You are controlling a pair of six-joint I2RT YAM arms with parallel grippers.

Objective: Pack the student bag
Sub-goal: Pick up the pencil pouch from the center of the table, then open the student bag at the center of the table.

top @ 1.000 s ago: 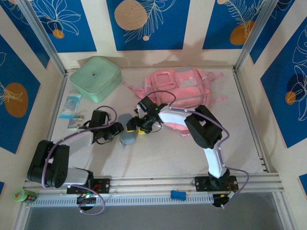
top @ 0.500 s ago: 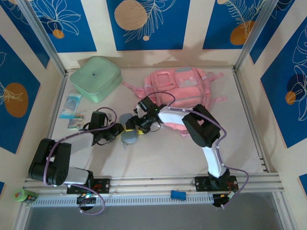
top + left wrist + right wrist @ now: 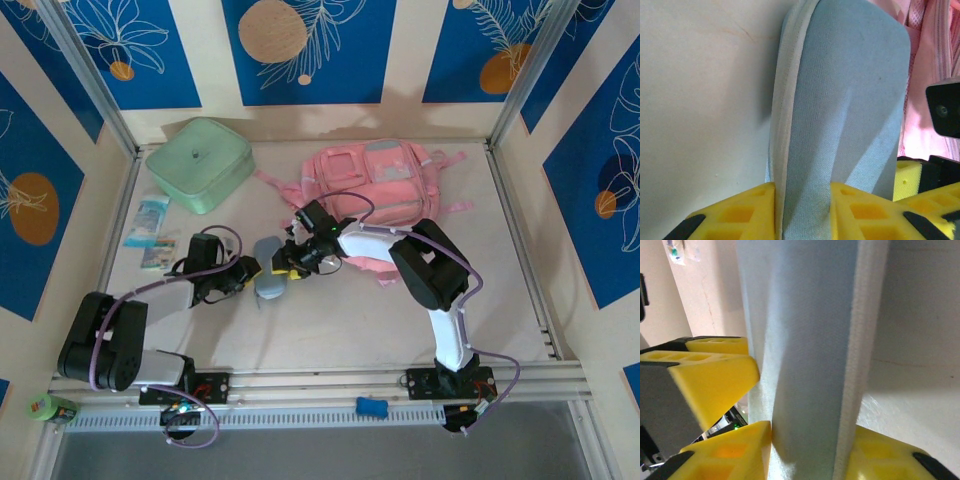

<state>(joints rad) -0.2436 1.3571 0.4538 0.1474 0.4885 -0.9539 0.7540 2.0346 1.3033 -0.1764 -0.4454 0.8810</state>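
Both claws gripped the grey-blue pouch [image 3: 267, 285]: the left claw [image 3: 246, 272] clamped its left end, the right claw [image 3: 283, 267] its right end. The pink bag [image 3: 375, 185] lay just behind them and a little to the right, long axis left-right, nearer the right arm

One large pink soft fabric backpack [image 3: 385, 185]. One mint green square zip case [image 3: 200, 163]. One pale grey-blue soft fabric pouch [image 3: 268, 280]. Two small flat printed packets on the bench [image 3: 330, 320]: pale blue packet [image 3: 150, 215], darker packet [image 3: 158, 256]. One small blue block [image 3: 371, 406] on the front rail [image 3: 300, 385]. One green cylinder-like item [image 3: 50, 408], too small to tell more. Two robot arms: left arm [image 3: 110, 340], right arm [image 3: 430, 265]. Two yellow-padded tools: left tool [image 3: 243, 272], right tool [image 3: 283, 262].
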